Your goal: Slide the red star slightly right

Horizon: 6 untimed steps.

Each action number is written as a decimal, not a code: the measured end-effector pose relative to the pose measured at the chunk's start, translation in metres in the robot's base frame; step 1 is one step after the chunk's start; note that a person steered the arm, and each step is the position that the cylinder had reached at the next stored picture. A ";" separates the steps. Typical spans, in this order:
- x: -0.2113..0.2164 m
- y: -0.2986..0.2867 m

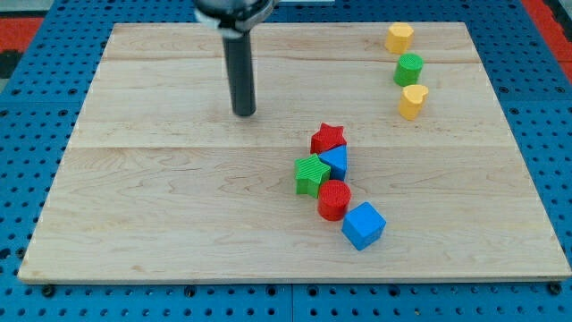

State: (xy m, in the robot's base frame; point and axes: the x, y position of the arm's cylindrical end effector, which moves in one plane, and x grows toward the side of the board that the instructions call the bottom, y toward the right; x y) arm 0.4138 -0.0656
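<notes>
The red star point(327, 137) lies near the middle of the wooden board point(161, 206), at the top of a cluster. Touching it below is a blue block point(336, 161), with a green star point(311, 174) to its left. Lower down sit a red cylinder point(334, 199) and a blue cube point(364, 225). My tip point(244, 113) rests on the board up and to the left of the red star, well apart from it.
At the view's top right stand a yellow block point(399, 38), a green cylinder point(408, 69) and a yellow heart-like block point(412, 101) in a column. The board sits on a blue pegboard surface point(27, 116).
</notes>
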 end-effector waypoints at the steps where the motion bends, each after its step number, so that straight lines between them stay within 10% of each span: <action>1: 0.037 0.036; 2: 0.041 0.127; 4: 0.016 0.100; 6: 0.007 0.194</action>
